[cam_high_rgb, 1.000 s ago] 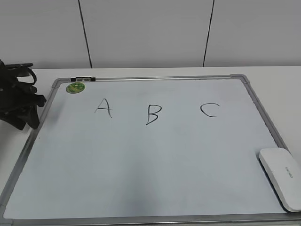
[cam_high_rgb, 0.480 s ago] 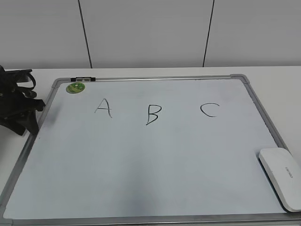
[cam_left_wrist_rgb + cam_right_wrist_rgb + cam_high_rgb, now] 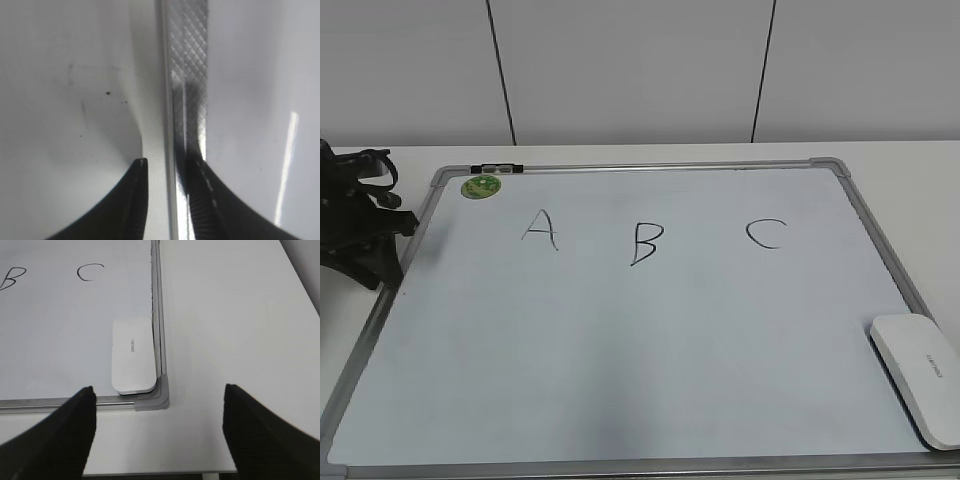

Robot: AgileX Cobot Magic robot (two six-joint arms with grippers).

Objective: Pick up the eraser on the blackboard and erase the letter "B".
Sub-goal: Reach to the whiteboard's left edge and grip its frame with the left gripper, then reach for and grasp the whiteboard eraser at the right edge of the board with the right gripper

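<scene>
Eraser (image 3: 917,377) flat in the near right corner of the blackboard (image 3: 650,400), against the right frame.

Grey print on its top is too small to read. The letter "B" (image 3: 645,241) sits mid-board between an "A" (image 3: 540,229) and a "C" (image 3: 766,233), with bare white board all around. A green magnet (image 3: 481,186) is near the far left corner. The right gripper (image 3: 157,435) hangs above the eraser's corner, jaws spread wide. The left gripper (image 3: 165,200) is at the board's left frame rail, fingers narrowly parted, one over it and one just outside; whether they pinch it cannot be told.
</scene>
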